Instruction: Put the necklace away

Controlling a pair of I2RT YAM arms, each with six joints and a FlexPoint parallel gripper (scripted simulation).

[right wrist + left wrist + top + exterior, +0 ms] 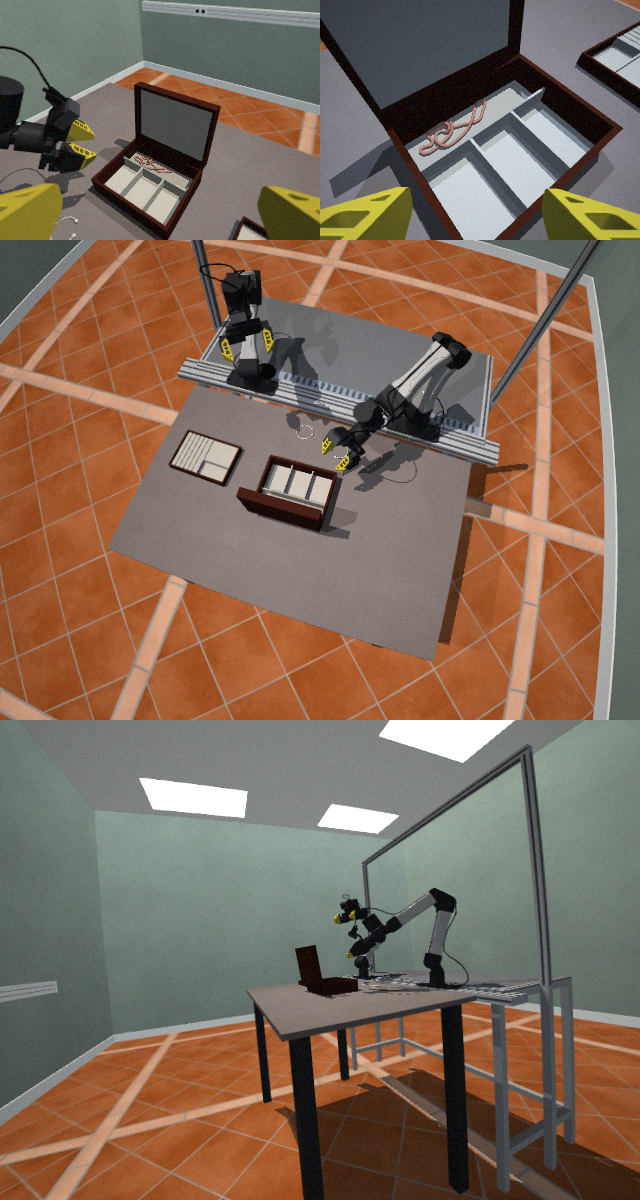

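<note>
The pinkish necklace lies tangled in the long compartment beside the open lid; no strand shows outside it. The dark red jewelry box stands open. One white bangle lies on the table by the rail; another shows beneath my left gripper. My left gripper is open and empty, above and outside the box. My right gripper is open and empty, high near its base. The lid hides the long compartment in the top view.
A shallow divided tray stands beside the box, toward the right arm's side. The raised lid stands along the box's side away from the arms. The three smaller compartments hold nothing visible.
</note>
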